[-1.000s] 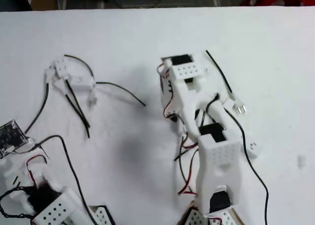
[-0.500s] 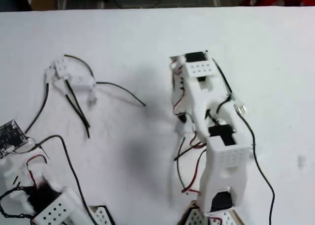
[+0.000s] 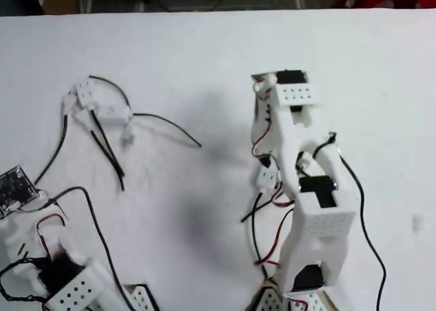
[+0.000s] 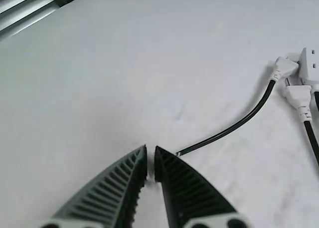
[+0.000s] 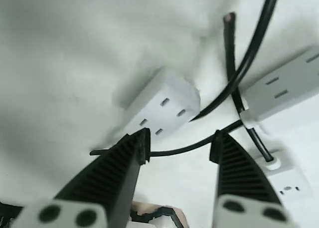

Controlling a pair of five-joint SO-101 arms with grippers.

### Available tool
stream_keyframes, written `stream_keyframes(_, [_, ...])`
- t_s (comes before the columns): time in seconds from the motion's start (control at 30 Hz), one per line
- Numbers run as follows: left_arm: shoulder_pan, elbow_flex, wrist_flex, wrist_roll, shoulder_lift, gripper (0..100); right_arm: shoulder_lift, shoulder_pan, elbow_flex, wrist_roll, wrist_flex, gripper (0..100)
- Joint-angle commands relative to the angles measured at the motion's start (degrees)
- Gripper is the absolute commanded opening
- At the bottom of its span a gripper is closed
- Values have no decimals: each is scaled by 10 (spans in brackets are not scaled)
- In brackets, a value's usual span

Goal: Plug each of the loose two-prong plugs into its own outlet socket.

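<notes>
Probably the plug at right edge is light, hard (cord stiff), so pinch its body; right gripper gapes astride a cable, left gripper clenched, empty.

High camera overhead, down on table; wrist cameras low, close; left shares outlet socket.
</notes>
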Motion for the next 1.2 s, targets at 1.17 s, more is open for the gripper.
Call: stream_keyframes(1.17, [-9,-2,-13,-3,-1,50,82,-4,-10,-135,-80,123])
